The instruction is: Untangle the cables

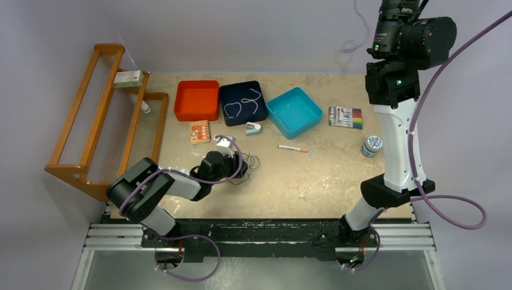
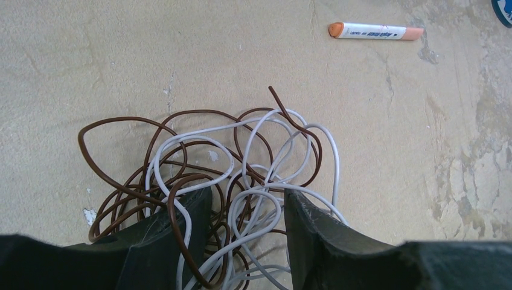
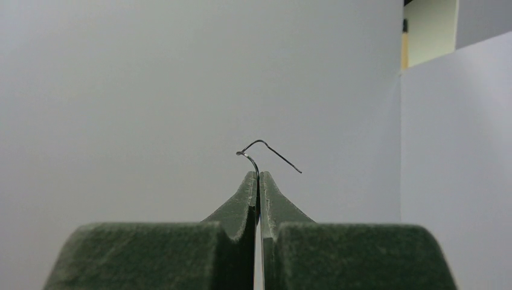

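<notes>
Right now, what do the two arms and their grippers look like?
The left arm and the right arm both have white link covers between black joints. A thick purple hose runs along each. Small green lights glow on the right arm. The left gripper and right gripper each have two dark, rough, wedge-shaped fingers tapering to narrow tips.

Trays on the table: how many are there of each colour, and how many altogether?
Orange tray: 1
Dark blue tray: 1
Light blue tray: 1
Total: 3
</notes>
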Action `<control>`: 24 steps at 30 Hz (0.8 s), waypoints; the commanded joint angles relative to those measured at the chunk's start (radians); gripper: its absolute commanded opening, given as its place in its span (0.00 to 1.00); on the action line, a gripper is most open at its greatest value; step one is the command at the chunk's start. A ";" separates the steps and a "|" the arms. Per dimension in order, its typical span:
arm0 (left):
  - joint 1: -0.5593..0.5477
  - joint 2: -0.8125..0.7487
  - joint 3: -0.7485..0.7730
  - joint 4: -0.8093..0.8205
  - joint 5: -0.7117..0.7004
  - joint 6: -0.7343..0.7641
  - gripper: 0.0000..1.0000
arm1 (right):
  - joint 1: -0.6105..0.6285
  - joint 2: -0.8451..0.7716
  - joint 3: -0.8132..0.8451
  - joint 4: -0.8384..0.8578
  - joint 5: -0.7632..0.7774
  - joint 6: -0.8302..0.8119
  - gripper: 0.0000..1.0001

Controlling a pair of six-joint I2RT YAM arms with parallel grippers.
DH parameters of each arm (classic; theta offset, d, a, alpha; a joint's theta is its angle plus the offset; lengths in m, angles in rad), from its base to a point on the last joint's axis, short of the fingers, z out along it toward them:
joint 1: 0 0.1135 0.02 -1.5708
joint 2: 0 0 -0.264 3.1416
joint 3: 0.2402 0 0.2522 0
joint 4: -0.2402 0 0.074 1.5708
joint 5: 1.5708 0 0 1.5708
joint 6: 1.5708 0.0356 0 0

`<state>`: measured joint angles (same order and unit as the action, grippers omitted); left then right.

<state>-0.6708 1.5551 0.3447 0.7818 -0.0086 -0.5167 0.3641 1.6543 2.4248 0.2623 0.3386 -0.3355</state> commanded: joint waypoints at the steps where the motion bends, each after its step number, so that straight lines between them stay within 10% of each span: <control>1: -0.004 -0.016 -0.022 -0.019 -0.035 -0.014 0.47 | -0.009 0.004 0.068 0.090 -0.018 -0.070 0.00; 24: -0.002 -0.336 0.184 -0.417 -0.136 -0.020 0.72 | -0.066 -0.094 -0.383 0.053 -0.079 0.071 0.00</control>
<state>-0.6708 1.2995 0.4564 0.4496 -0.0792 -0.5243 0.3103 1.5845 2.0640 0.2790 0.2932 -0.3225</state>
